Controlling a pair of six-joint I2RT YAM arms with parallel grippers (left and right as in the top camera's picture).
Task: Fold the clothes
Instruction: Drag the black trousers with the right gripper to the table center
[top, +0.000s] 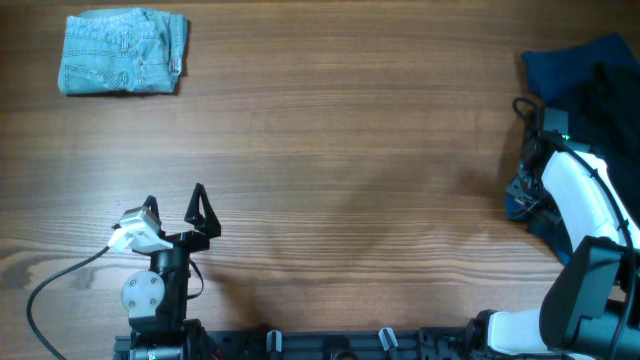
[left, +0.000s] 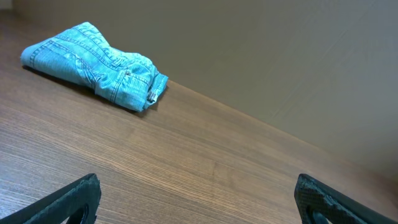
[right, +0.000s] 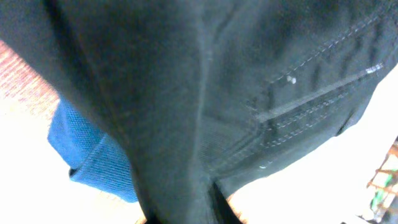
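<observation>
Dark clothes (top: 592, 72) lie at right (folded jeans (top: 124, 52) far left).

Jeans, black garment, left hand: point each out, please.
jeans (top: 122, 52): overhead view, middle of the folded bundle.
black garment (right: 249, 93): right wrist view, fabric beside the stitched seam.
left hand (top: 174, 195): overhead view, midway between its open fingertips.

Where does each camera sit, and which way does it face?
Overhead: above the table, looking straight down; left gripper and right arm show.
Left wrist: low over the table, facing the folded jeans; own fingers at bottom corners, apart.
Right wrist: close against dark garment and blue fabric; no fingers discernible.
Shared: overhead and left wrist both show the jeans.
</observation>
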